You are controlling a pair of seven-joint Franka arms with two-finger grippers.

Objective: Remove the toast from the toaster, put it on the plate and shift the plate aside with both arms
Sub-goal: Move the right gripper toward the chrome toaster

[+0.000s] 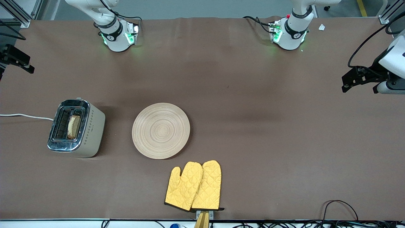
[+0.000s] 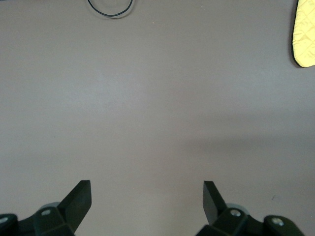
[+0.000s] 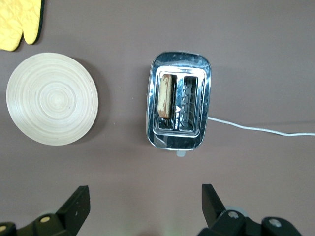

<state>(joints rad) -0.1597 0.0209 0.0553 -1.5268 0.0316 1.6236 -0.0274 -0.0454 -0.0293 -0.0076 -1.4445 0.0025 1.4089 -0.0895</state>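
Note:
The toast stands upright in one slot of the silver toaster toward the right arm's end of the table; the right wrist view also shows the toast. The pale wooden plate lies flat and bare beside the toaster, and also shows in the right wrist view. My right gripper is open and empty, high over the table's end, and I see the toaster past its tips. My left gripper is open and empty over bare table at the left arm's end.
Two yellow quilted oven mitts lie nearer to the front camera than the plate, by the table's edge; one shows in the left wrist view. The toaster's white cord runs off the table's end. A black cable loop lies near the front edge.

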